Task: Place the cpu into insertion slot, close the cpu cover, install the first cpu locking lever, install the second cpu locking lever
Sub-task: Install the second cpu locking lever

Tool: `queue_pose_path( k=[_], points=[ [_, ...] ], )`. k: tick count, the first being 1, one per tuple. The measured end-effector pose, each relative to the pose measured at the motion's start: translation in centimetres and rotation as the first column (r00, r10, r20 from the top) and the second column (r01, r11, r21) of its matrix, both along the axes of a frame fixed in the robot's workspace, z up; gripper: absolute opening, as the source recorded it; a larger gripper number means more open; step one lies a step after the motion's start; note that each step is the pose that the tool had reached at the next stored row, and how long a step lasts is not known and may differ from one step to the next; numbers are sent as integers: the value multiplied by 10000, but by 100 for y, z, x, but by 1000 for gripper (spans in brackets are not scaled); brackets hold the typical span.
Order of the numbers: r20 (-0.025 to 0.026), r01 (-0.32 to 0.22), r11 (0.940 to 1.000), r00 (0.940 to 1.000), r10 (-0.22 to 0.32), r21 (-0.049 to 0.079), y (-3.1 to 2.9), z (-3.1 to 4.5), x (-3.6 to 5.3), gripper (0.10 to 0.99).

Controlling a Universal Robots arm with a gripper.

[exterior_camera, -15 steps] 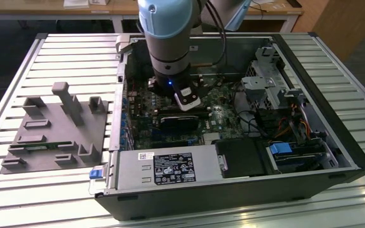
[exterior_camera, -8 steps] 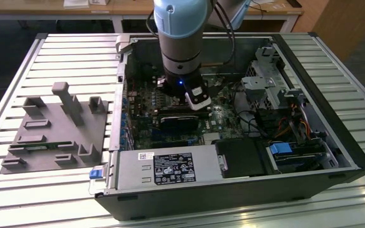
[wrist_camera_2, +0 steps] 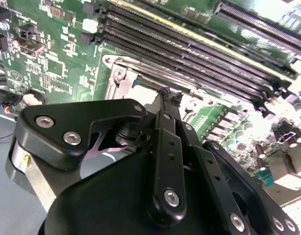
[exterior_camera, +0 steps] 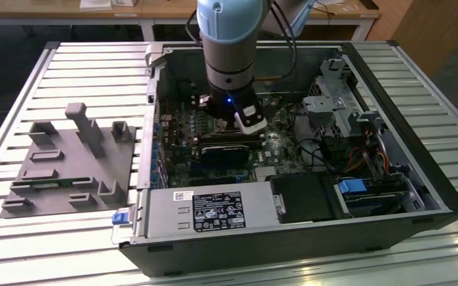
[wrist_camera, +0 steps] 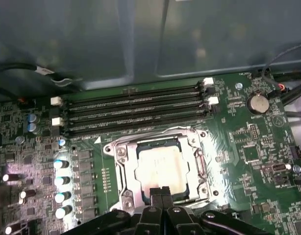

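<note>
The gripper (wrist_camera: 160,192) stands low over the green circuit board (wrist_camera: 248,147) inside the open computer case (exterior_camera: 420,196), which lies on its side on the slatted tabletop (exterior_camera: 86,71).

In the first wrist view the cpu (wrist_camera: 160,169), its pale metal top showing, lies seated in the insertion slot (wrist_camera: 122,193) at lower centre of the frame. The cpu cover (wrist_camera: 197,164) appears laid down around it, the chip's top visible through the square window. Whether either locking lever is latched cannot be told.

The fingers (wrist_camera: 155,192) are drawn close together with no visible gap between the tips (nothing can be seen held between them). The tips stand at the bottom edge of the socket frame in the first wrist view, at or just above the cover's edge. Contact cannot be confirmed.

Governing relation: the socket lies directly up-frame from the fingertips in that view, and the four long black memory slots (wrist_camera: 136,110) run left to right beyond it.

In the second wrist view the gripper's black linkage crosses the centre of the frame, its tip at the socket's silvery rim.

In the exterior view the arm (exterior_camera: 227,47) descends at upper centre, and the grey fixture block (exterior_camera: 70,161) sits well apart at the exterior view's left.
</note>
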State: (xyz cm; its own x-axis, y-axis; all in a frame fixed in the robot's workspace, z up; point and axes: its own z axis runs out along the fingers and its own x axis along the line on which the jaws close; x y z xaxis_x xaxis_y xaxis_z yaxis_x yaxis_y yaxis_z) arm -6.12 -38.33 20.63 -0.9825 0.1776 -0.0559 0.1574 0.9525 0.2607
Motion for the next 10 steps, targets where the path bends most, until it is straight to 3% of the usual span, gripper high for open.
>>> queue_pose_path(
  k=[4, 10],
  points=[
    [0, 1, 9999, 10000, -1, -120, 49, 0, 51, 106],
    [0, 1, 9996, 10000, -1, -295, 171, 0, 76, 106]
  ],
)
